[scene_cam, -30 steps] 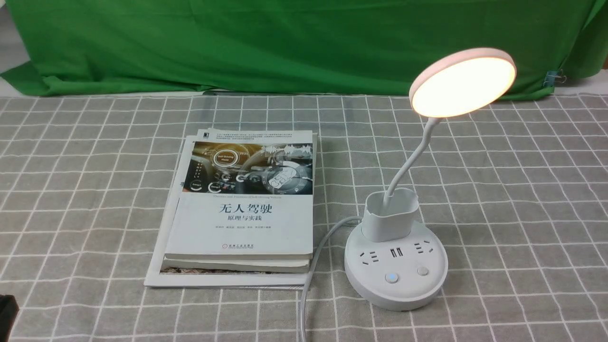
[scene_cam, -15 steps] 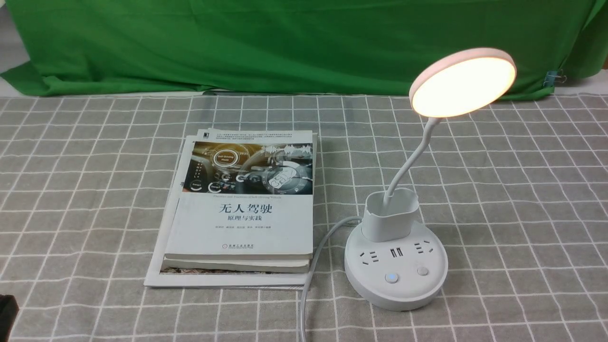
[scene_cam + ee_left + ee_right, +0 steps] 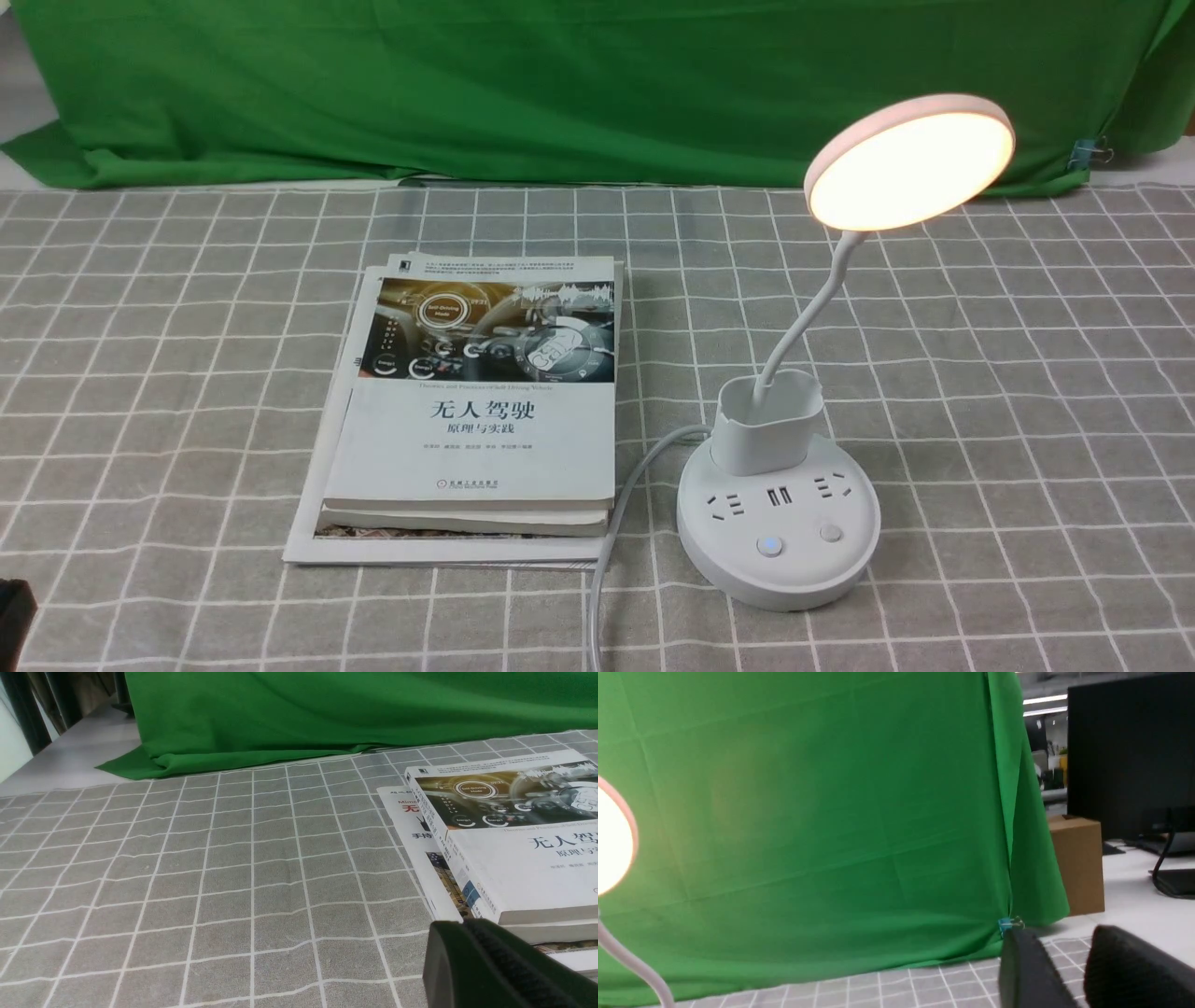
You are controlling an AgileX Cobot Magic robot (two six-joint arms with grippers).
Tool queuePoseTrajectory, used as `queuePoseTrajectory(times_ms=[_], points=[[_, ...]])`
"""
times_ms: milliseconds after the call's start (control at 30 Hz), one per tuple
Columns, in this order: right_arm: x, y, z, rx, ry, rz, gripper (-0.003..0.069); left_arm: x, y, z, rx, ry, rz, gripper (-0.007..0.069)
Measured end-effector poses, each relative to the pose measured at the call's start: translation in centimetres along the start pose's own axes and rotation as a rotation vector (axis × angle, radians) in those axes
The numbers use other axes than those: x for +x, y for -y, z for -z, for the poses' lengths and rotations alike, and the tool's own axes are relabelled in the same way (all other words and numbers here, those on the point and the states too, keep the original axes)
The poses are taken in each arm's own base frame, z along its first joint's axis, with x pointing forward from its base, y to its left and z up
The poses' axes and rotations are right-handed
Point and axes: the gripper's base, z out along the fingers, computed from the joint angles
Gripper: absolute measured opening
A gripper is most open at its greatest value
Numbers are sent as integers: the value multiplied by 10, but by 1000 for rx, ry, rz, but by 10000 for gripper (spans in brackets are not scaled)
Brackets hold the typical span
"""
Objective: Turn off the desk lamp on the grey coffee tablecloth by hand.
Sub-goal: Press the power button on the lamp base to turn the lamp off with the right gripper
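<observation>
office lab (green backdrop, monitor)

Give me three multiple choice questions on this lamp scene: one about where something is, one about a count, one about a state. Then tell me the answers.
1. Where does the desk lamp stand relative to the books?
A. On top of them
B. To their right, on the grey coffee tablecloth
C. To their left

2. How many round buttons are on the lamp's base?
A. One
B. Two
C. Four

3. What state is the lamp's head in?
A. Lit
B. Dark
C. Lying flat on the cloth

Answers:
1 B: the front view shows the base on the cloth just right of the books.
2 B: two sit side by side near the base's front edge, and the left one glows blue.
3 A: the disc glows warm white.
</observation>
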Motion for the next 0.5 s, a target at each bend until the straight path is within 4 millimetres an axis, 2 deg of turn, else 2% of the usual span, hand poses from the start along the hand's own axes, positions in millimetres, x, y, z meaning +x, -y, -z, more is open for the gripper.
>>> queuePoseTrajectory(times_ms=[100,133,167,200,300,467,500], points=[[-17,-4,-18,0,-140,-10,245,0,0,0,0,0,0,1],[-15,-4,-19,1,-160,-12,245,0,0,0,0,0,0,1],[-18,-6,-32,6,-274,-30,245,0,0,0,0,0,0,1],[-20,-6,-32,6,-278,-31,245,0,0,0,0,0,0,1],[-6,-5,-59,22,-481,-20,245,0,0,0,0,0,0,1],[16,-3,-83,63,-598,-82,245,0,0,0,0,0,0,1],[26,-1,-90,85,-652,-121,245,0,0,0,0,0,0,1]])
